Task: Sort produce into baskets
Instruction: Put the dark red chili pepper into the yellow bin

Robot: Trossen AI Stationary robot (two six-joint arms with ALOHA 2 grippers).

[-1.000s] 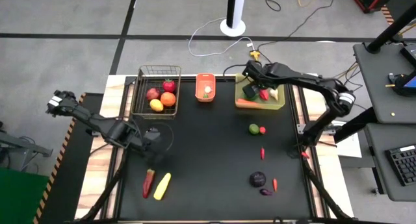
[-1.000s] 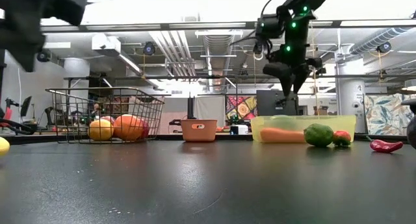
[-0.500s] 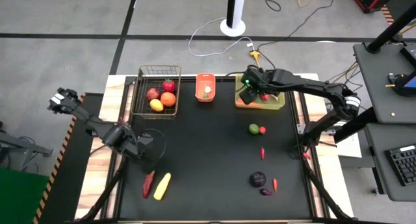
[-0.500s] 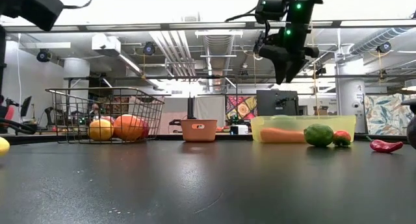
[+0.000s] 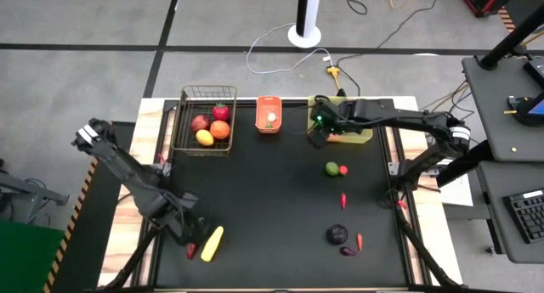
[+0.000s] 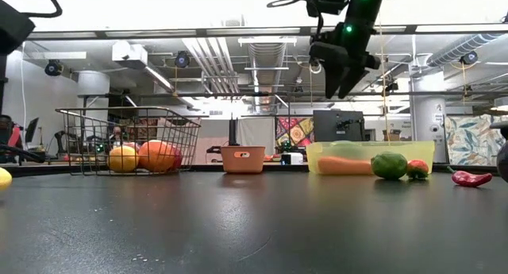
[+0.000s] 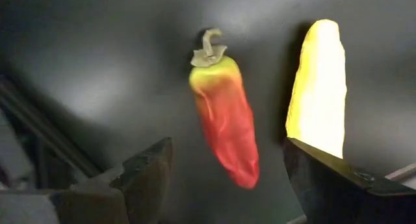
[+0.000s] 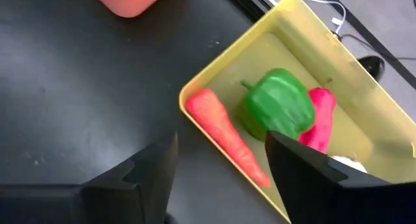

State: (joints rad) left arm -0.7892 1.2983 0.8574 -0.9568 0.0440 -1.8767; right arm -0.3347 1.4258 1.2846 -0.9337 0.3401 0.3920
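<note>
My left gripper (image 5: 189, 235) is open near the table's near left, low over a red chilli with a yellow-green top (image 7: 224, 123) that lies flat on the black mat. In the left wrist view one finger stands on each side of the chilli without touching it. A yellow corn (image 7: 318, 97) lies beside it. My right gripper (image 5: 316, 133) is open and empty, high above the left edge of the yellow-green bin (image 8: 296, 10). The bin holds a carrot (image 8: 224, 133), a green pepper (image 8: 279, 107) and a pink-red chilli (image 8: 320, 123).
A wire basket (image 5: 189, 121) with several fruits and a small orange basket (image 5: 269, 115) stand at the far edge. A green fruit (image 5: 331, 167), a small red one (image 5: 343, 169), a red chilli (image 5: 343, 200), an eggplant (image 5: 337, 233) and smaller pieces lie on the right.
My left gripper has moved toward the table's near edge and come over the red chilli beside the corn. My right gripper has risen from over the bin and moved toward the table's left, now above the bin's left edge.
</note>
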